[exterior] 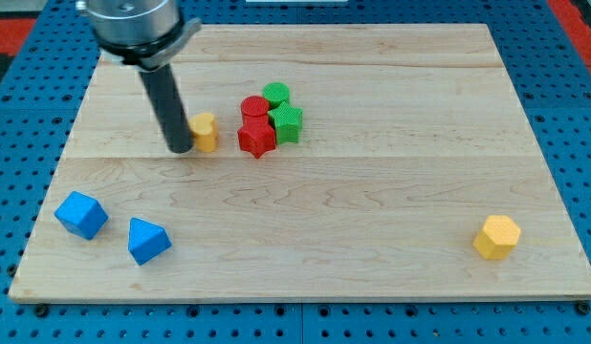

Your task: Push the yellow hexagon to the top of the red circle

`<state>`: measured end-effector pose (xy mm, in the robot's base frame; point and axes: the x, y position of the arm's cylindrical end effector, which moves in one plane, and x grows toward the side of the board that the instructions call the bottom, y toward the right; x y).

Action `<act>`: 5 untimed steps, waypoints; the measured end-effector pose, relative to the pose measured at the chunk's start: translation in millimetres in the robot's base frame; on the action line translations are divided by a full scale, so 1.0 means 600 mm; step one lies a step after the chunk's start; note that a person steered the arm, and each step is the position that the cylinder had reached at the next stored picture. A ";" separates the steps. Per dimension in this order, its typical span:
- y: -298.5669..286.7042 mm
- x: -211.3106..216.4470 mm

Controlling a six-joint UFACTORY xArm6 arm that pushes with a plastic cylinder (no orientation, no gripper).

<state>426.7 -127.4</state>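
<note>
My tip (181,149) rests on the board left of centre, touching or almost touching the left side of a small yellow block (206,132) whose shape I cannot make out. The red circle (254,106) lies a little to the right of that block, in a tight cluster. The yellow hexagon (496,237) sits far off at the view's bottom right, alone near the board's edge.
A red star (257,139) sits just below the red circle. A green circle (276,94) and a green star (287,123) press against the cluster's right side. A blue cube (81,214) and a blue triangle (147,241) lie at the bottom left.
</note>
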 end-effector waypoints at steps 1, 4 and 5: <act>0.058 0.002; 0.192 0.159; 0.315 0.162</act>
<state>523.7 61.5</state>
